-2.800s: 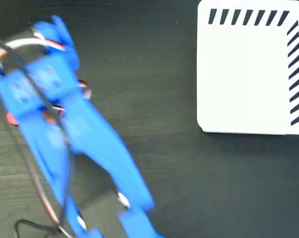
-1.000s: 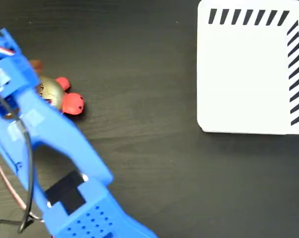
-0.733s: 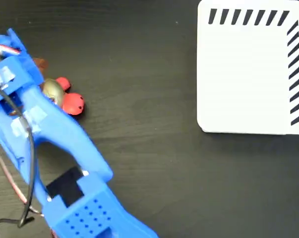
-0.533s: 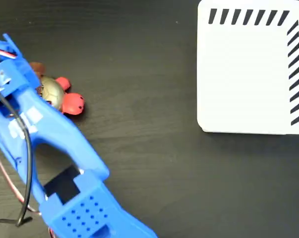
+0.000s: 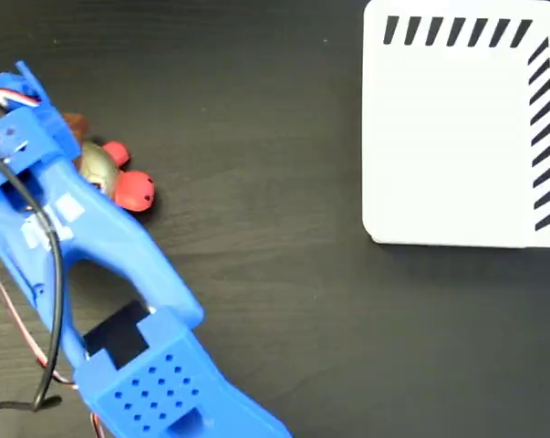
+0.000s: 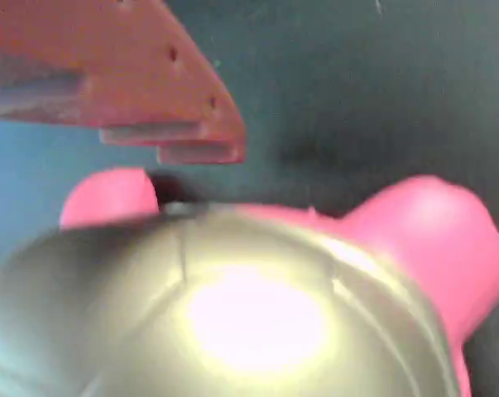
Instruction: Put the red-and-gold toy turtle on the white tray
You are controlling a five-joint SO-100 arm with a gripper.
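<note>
Up close, the wrist view is almost filled by the red-and-gold toy turtle point(image 6: 257, 306): its shiny domed shell glares in the lower half, the head bulges out to the right, and one foot shows at the left. A single reddish finger point(image 6: 125, 83) of the gripper hangs above the shell, with a strip of dark table point(image 6: 381, 91) between its tip and the toy. The other finger is out of sight, so whether the jaws are spread or pressed onto the turtle cannot be told.

From the fixed view, the turtle point(image 5: 115, 173) sits near the left edge of the table point(image 5: 256, 228), its red head pointing right and its gold shell half covered by the blue arm point(image 5: 101, 274). The arm runs from the bottom edge up toward the upper-left, and its gripper point(image 5: 63, 137) end lies over the toy's left side — contact cannot be made out here. Thin wires point(image 5: 37, 237) trail along the arm's left flank.

The white tray point(image 5: 457, 137) lies in the table's upper-right corner, black diagonal stripes along its top and right edges, well apart from the turtle.
</note>
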